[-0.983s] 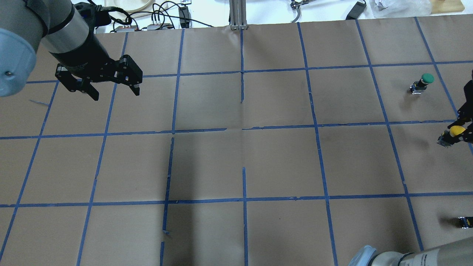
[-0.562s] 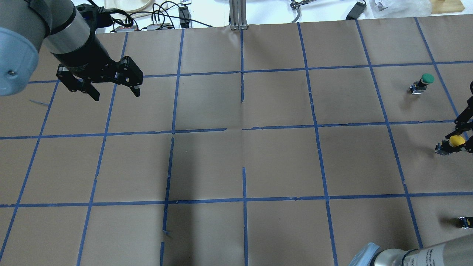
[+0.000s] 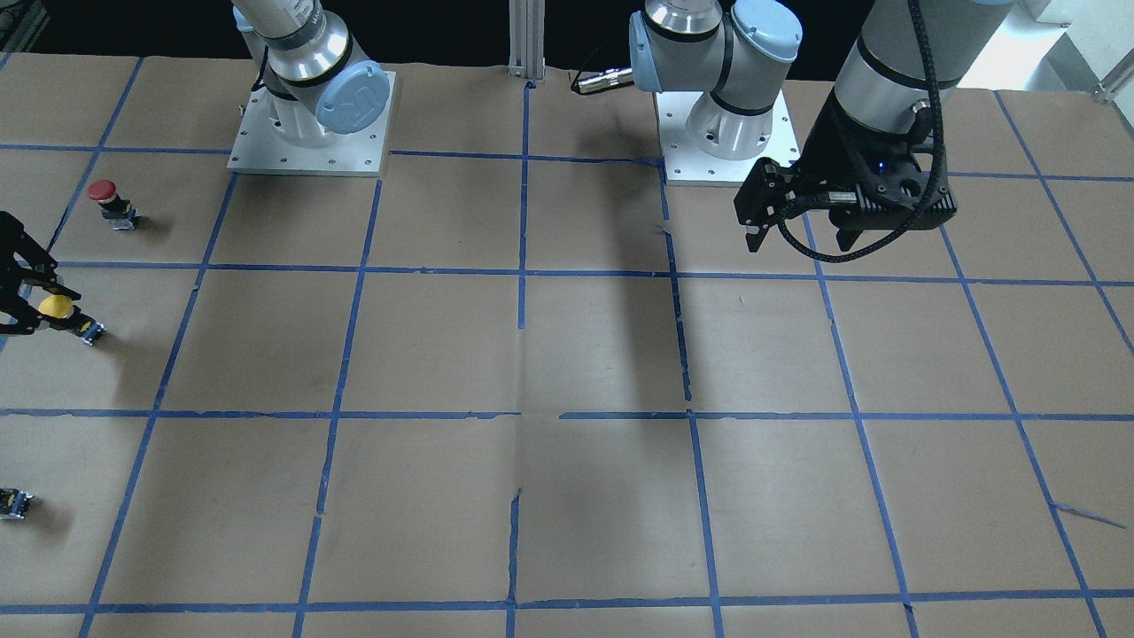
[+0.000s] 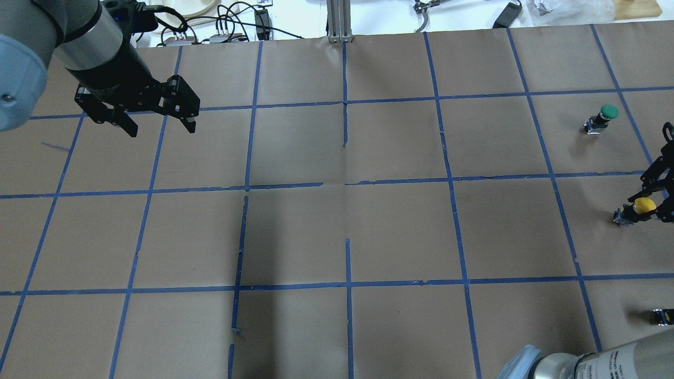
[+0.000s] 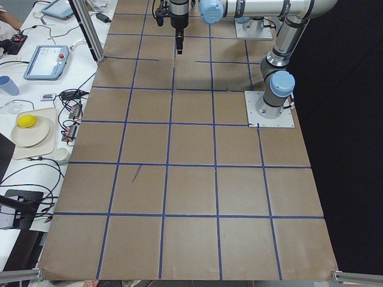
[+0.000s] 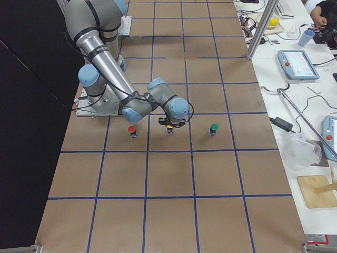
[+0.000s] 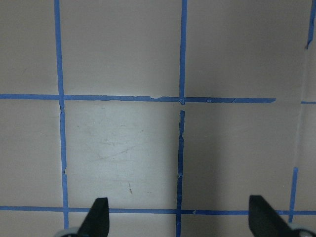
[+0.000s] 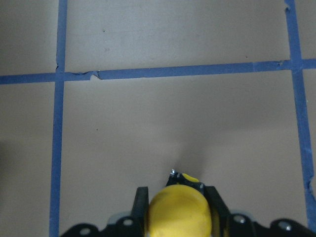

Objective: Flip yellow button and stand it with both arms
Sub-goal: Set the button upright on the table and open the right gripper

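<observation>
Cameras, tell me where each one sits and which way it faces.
Front-facing: across the table, facing the robot; left gripper, right gripper on the yellow button.
Overhead: behind the robot, looking forward and down; both grippers.
Left side: table's left end, looking along it; left arm.
Right side: table's right end; right arm nearest.
Left wrist: straight down at bare table; open fingertips.
Right wrist: down over the held button.
Shared: front-facing and overhead both show that button.

The bench (image 4: 400, 231) was covered in brown paper gridded with blue tape, the yellow button (image 4: 643, 205) was bodied in black and grey, a red-capped button (image 3: 102, 189) and a green-capped button (image 4: 609, 110) were seen, and the left arm (image 3: 895, 53) and right arm (image 3: 292, 35) were finished silver-grey with pale blue caps.
</observation>
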